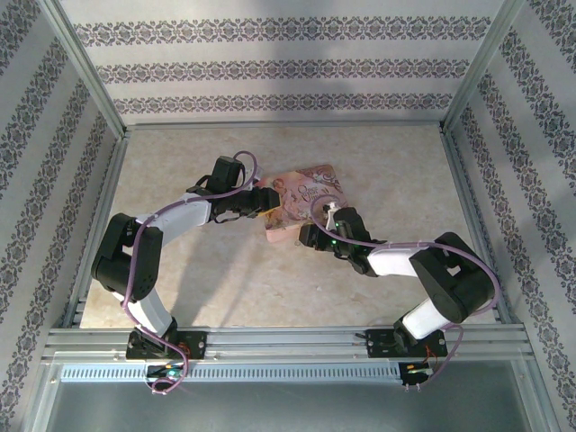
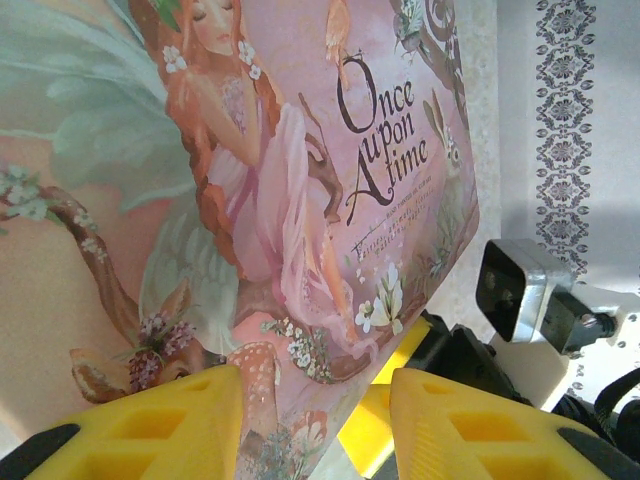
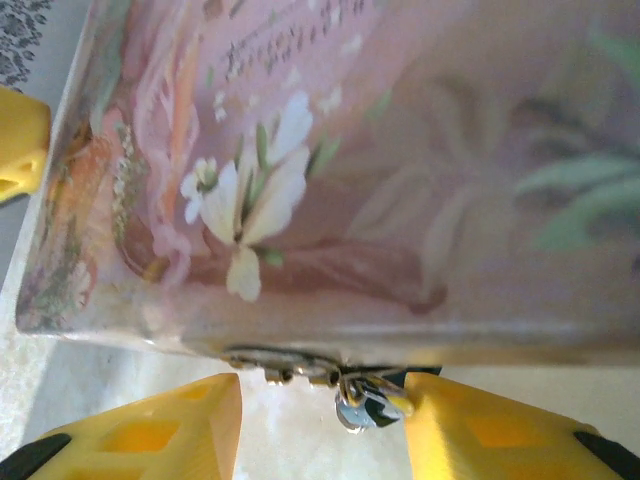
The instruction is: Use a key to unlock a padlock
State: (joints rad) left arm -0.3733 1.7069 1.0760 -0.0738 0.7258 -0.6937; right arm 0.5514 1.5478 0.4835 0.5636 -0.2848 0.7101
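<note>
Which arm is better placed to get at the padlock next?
Right, probably. The right gripper has its open fingers either side of the padlock, which hangs at the clasp on the pink tin. The left gripper sits over the tin's illustrated lid, away from that clasp.

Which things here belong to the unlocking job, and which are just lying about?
For the job: padlock; left gripper; right gripper.
Just there: pink tin, whose clasp carries the padlock; table; patterned walls.
</note>
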